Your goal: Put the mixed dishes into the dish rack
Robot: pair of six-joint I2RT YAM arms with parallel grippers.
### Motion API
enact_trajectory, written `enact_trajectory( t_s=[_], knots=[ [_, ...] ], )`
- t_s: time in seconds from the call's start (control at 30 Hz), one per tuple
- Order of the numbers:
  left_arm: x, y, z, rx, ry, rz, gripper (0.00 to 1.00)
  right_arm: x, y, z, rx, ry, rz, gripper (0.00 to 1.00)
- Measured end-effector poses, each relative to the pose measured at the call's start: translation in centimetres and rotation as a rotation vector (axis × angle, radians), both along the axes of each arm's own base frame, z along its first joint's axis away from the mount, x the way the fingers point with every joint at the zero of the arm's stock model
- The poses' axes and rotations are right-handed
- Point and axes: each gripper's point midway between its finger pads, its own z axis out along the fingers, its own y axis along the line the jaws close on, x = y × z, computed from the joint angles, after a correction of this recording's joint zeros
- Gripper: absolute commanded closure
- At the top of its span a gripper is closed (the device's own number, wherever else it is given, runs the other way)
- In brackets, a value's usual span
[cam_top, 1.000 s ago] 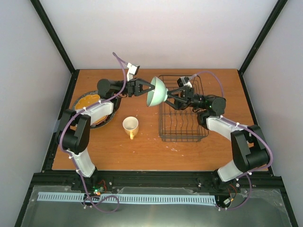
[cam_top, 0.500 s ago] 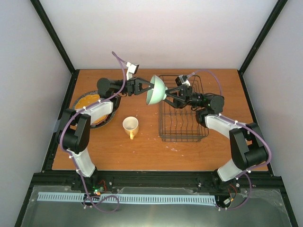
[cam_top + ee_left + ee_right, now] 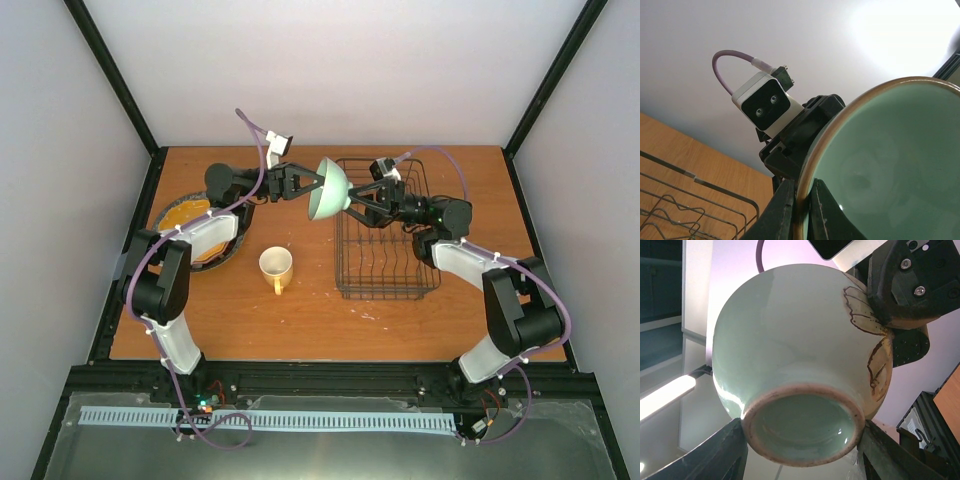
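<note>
Over the rack (image 3: 388,294) edge: bowl (image 3: 328,188) mid-handover.
Right gripper (image 3: 352,200) has crept in, fingers (image 3: 727,452) flanking the foot, grip unclear; left gripper (image 3: 306,183) pinches the rim. Racking comes next.

Counter (image 3: 300,320): brown wood, rect., few pale specks nr front edge.
Walls (image 3: 330,70): plain white, 3 sides.
Frame (image 3: 108,60): black bars at corners + round counter.
Strip (image 3: 270,420): white, ribbed, along near ledge.
</note>
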Motion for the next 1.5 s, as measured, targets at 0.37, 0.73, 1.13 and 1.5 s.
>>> enact_trajectory(
  t_s=[0.37,0.73,1.13,1.5],
  knots=[
    [0.9,-0.5,-0.2,0.022,-0.002,0.016,0.82,0.5,0.0,-0.2,0.008,-0.03,-0.024,0.97],
    [3.3,-1.7,-2.2,0.053,0.048,0.016,0.7,2.7,-1.8,-2.0,-0.006,0.0,-0.102,0.97],
    [6.1,-2.8,-4.4,0.096,0.098,0.012,0.52,5.7,-4.7,-5.2,-0.037,0.075,-0.201,0.97],
    [10.0,-2.7,-5.2,0.127,0.085,0.041,0.51,7.6,-7.3,-8.7,-0.075,0.118,-0.276,0.97]
  ],
)
